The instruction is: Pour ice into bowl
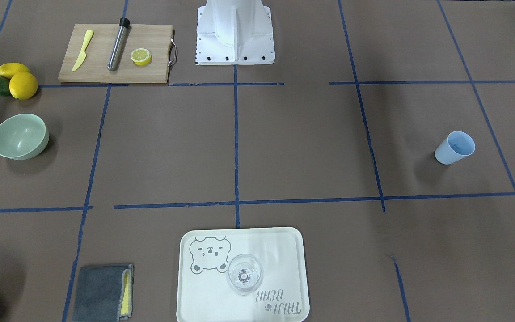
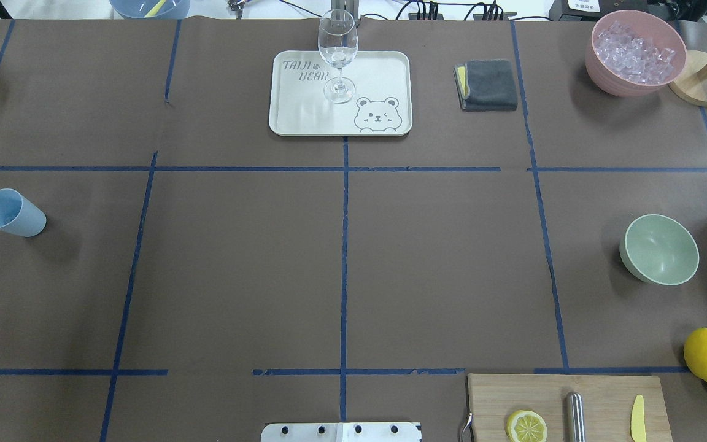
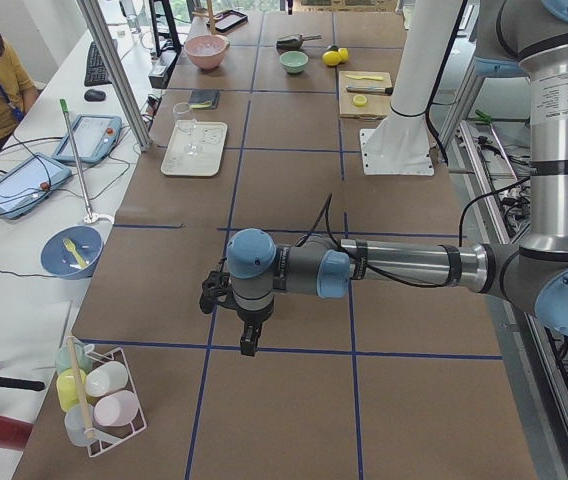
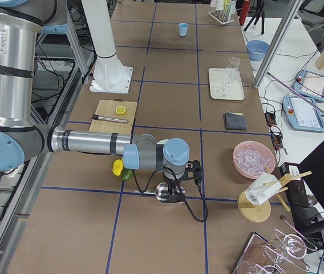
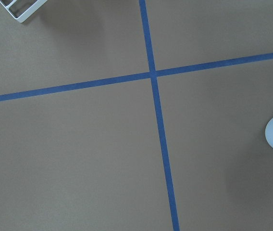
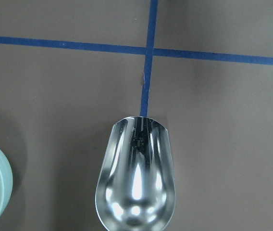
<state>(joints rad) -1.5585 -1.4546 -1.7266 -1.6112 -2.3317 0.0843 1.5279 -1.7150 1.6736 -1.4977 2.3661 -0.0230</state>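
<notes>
**Ice supply.** The ice (image 2: 636,48) is heaped in the pink bowl (image 2: 605,77) at the far right corner of the tabletop (image 2: 237,276). The mint-green bowl (image 2: 660,250) stands upright and empty on the same side, nearer the robot and well apart from the pink bowl. No ice has been transferred yet.

**Right arm.**
- It reaches low over the right end of the tabletop, past the edge of the overhead view.
- The right hand (image 4: 176,186) shows only in the right side view, so I cannot tell whether its fingers are clamped or apart.
- A metal scoop (image 6: 136,183) fills the lower middle of the right wrist view, mouth pointing away from the camera. Its pan is bare and shiny, with no cubes in it.
- The scoop sits centred under the wrist camera, but it lies on the tabletop, not carried by the hand. The handle itself is out of frame.
- The mint-green bowl's rim shows at the left edge of that view, so the scoop is beside the bowl, not over it, and not touching it.

**Judgement.** The scoop looks like the transfer tool. Since it is empty, a load from the pink bowl seems to be needed before any pour. With both bowls on the right arm's side, the loaded carry should be short, which lowers the chance of cubes sliding off the open front of the scoop.

**Left arm.**
- It is stretched low over bare tabletop at the left end.
- The left hand (image 3: 249,345) points its fingers down, with nothing visible between them. From this side view alone I cannot tell whether they are spread or closed.
- The light blue cup (image 2: 11,213) stands nearby, and its edge shows at the right of the left wrist view.
- This arm is probably kept out of the right arm's working area.
</notes>
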